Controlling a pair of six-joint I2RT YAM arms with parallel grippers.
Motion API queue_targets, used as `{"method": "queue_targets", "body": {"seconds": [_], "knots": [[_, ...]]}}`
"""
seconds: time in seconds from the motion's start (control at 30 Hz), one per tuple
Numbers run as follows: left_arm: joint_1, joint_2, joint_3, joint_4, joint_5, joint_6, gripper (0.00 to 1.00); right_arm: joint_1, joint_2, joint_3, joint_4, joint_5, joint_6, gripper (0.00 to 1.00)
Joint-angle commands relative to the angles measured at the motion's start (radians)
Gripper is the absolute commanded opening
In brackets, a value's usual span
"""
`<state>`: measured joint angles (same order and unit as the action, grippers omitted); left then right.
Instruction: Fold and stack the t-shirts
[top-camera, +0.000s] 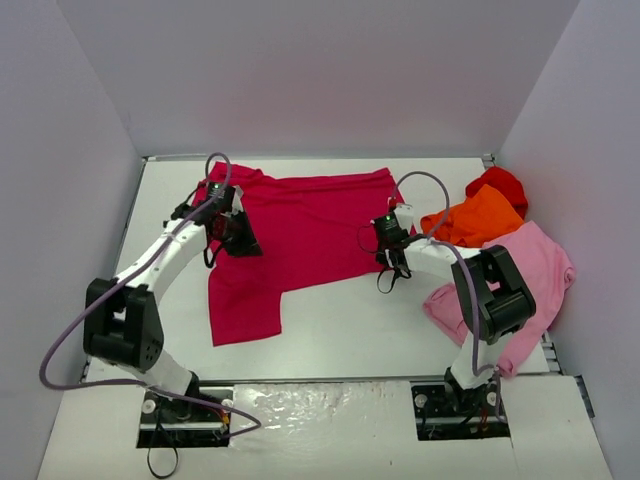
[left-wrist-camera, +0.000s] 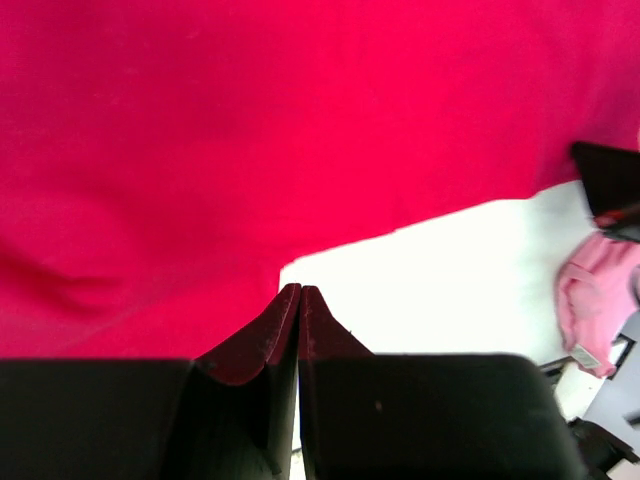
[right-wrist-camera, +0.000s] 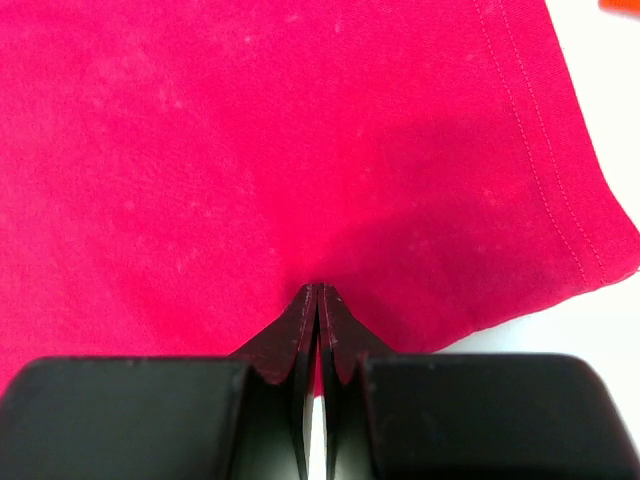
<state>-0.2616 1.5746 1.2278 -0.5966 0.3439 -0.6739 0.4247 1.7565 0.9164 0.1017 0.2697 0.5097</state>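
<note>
The crimson t-shirt (top-camera: 300, 230) lies spread across the middle of the white table (top-camera: 350, 320), one sleeve hanging toward the near left. My left gripper (top-camera: 243, 243) is shut, its tips (left-wrist-camera: 300, 288) resting at the shirt's (left-wrist-camera: 300, 120) lower edge where the cloth meets bare table; no cloth shows between its fingers. My right gripper (top-camera: 383, 242) is at the shirt's right side, near the hem. It is shut, and the cloth (right-wrist-camera: 300, 130) puckers in toward its tips (right-wrist-camera: 318, 287).
At the right lie an orange shirt (top-camera: 475, 220), a bright red one (top-camera: 500, 185) behind it and a light pink one (top-camera: 530, 270) partly under my right arm. Grey walls enclose the table on three sides. The pink cloth (left-wrist-camera: 595, 300) also shows in the left wrist view.
</note>
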Motion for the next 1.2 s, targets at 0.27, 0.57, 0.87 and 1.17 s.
{"method": "queue_targets", "body": {"seconds": [0.27, 0.57, 0.87, 1.17], "knots": [[0.116, -0.393, 0.072, -0.324, -0.009, 0.130, 0.00, 0.098, -0.244, -0.226, -0.223, 0.035, 0.135, 0.00], [0.137, -0.523, 0.009, -0.343, -0.117, 0.140, 0.00, 0.147, -0.485, -0.191, -0.270, 0.151, 0.188, 0.30], [0.139, -0.499, 0.004, -0.342, -0.133, 0.156, 0.00, 0.450, -0.274, 0.098, -0.063, -0.119, 0.204, 0.19], [0.159, -0.590, 0.094, -0.459, -0.262, 0.154, 0.00, 0.784, 0.199, 0.519, 0.013, -0.259, 0.114, 0.00]]}}
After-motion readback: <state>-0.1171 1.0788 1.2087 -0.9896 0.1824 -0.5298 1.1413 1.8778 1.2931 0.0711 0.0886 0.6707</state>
